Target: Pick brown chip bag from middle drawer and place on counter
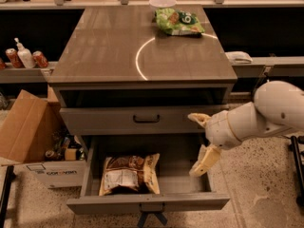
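The brown chip bag (127,173) lies flat on the left part of the floor of the open middle drawer (184,171). My gripper (200,139) is open and empty, with its cream fingers (204,161) spread one above the other. It hangs over the drawer's right side, to the right of the bag and not touching it. The counter (114,46) tops the cabinet and shows a white curved light reflection.
A green chip bag (178,22) and a white bowl (162,2) sit at the counter's back. A closed grey drawer face with a black bow handle (146,119) is above the open drawer. An open cardboard box (33,137) stands on the floor at left. Cans and a bottle (24,57) stand on a left shelf.
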Robot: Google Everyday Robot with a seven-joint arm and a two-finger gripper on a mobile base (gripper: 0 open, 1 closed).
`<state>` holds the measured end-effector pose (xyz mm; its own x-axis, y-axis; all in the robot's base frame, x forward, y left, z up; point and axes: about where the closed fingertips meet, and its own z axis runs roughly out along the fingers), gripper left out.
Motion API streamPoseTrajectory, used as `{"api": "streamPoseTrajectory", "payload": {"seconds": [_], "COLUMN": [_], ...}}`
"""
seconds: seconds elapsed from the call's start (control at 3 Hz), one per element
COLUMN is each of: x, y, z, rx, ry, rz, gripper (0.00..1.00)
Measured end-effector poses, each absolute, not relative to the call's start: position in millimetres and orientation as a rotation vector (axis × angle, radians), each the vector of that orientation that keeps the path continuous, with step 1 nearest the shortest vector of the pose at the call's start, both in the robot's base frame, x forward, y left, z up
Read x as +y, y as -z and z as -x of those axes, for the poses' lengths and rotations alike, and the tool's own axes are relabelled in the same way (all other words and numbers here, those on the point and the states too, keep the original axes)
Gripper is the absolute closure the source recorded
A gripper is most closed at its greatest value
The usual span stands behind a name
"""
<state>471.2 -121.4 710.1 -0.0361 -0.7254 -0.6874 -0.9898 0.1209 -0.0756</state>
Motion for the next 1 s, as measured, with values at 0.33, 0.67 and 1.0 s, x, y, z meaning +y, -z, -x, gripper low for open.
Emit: {"api": "streamPoseTrajectory", "payload": {"seconds": [0.33, 0.67, 1.0], "x": [-83.4, -83.4, -63.6], "y": [-657.2, -657.2, -625.8], "z": [-474.5, -474.5, -477.8], "rx": [1.785, 1.785, 1.780], "ry": [-0.772, -0.772, -0.843], "rz": [1.683, 1.683, 1.707], "gripper": [0.00, 0.00, 0.00]}}
